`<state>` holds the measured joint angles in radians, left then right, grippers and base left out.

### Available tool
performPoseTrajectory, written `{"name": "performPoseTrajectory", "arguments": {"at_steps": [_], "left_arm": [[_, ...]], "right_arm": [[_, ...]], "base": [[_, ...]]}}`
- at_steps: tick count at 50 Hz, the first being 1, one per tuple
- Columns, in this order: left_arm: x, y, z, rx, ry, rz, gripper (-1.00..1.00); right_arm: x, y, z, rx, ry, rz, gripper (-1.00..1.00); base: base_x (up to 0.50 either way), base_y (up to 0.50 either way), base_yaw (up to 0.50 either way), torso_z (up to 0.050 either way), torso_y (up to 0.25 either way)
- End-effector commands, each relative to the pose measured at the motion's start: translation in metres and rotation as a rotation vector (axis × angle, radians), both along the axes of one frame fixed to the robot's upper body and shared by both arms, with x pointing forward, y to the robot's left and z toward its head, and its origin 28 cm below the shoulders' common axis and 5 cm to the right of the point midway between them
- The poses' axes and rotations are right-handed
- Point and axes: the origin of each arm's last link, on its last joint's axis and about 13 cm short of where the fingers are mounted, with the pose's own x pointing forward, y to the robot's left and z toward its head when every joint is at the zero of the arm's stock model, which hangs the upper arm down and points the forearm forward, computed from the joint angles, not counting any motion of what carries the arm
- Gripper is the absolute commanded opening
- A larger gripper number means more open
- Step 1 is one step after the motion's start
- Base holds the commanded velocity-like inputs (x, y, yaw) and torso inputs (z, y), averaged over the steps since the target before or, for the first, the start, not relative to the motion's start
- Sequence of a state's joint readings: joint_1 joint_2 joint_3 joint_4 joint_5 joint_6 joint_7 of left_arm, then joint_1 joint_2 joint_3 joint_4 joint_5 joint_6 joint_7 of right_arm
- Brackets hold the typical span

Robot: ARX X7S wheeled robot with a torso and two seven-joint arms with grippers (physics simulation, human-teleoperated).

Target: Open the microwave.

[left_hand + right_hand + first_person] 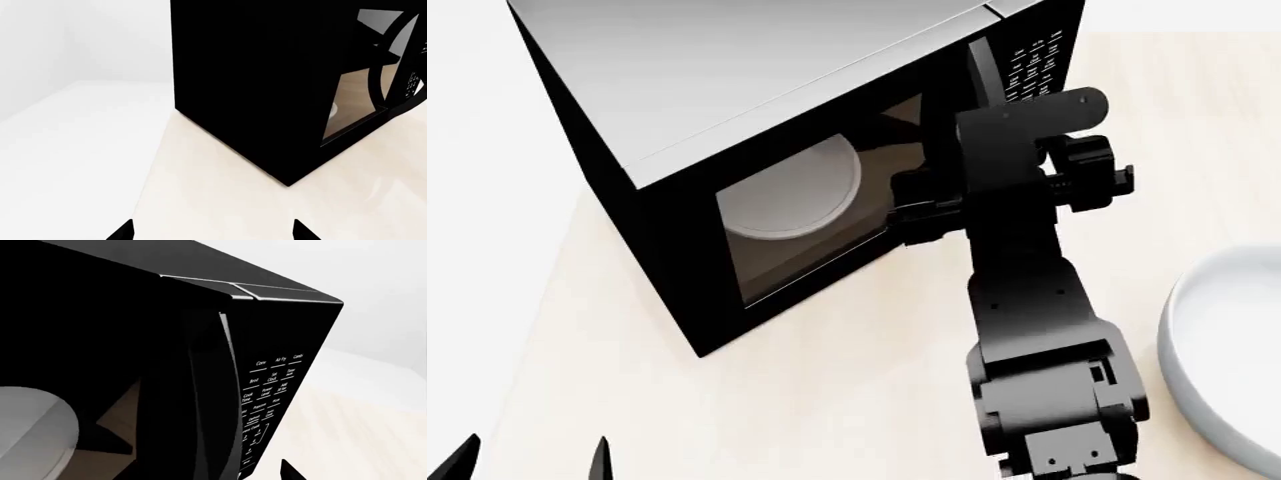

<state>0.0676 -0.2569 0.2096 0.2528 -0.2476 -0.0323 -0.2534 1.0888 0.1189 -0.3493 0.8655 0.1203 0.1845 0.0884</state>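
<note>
The microwave (761, 90) is a large black box with a grey top, standing on the pale table. Its glass door shows the white turntable (794, 190) inside. The door looks shut. Its vertical black handle (976, 75) runs beside the white-labelled keypad (1034, 65). My right gripper (914, 205) is at the door front, low on the handle. In the right wrist view the handle (207, 390) lies between my right gripper's (200, 475) spread fingertips (290, 472), next to the keypad (267, 400). My left gripper (213, 232) is open and empty, short of the microwave's black side (253, 80); it also shows in the head view (527, 465).
A white bowl (1228, 350) sits on the table (827, 400) to the right of my right arm. The table's left edge (150, 165) runs beside the microwave, with white floor beyond it.
</note>
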Motion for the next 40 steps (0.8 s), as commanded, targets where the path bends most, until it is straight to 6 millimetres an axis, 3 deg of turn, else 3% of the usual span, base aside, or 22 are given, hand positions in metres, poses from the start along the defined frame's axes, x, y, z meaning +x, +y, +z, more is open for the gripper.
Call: {"name": "performPoseTrajectory", "arguments": {"at_steps": [1,6,7,40], "left_arm": [[0.0,0.0,0.0,-0.001,0.0,-0.001,1.0],[0.0,0.001,0.001,-0.003,-0.001,0.002,1.0],[0.0,0.001,0.001,-0.003,-0.001,0.002,1.0],[-0.001,0.0,0.001,0.001,-0.004,0.003,1.0]], "right_arm": [[0.008,0.001,-0.005,-0.003,0.013,-0.006,1.0],[0.01,0.001,-0.008,-0.006,0.017,-0.006,1.0],[0.01,0.001,-0.008,-0.006,0.016,-0.007,-1.0],[-0.065,-0.005,-0.018,0.016,-0.025,0.019,-1.0]], "base": [[0.0,0.0,0.0,0.0,0.0],[0.0,0.0,0.0,0.0,0.0],[0.03,0.0,0.01,0.0,0.0],[0.0,0.0,0.0,0.0,0.0]]}}
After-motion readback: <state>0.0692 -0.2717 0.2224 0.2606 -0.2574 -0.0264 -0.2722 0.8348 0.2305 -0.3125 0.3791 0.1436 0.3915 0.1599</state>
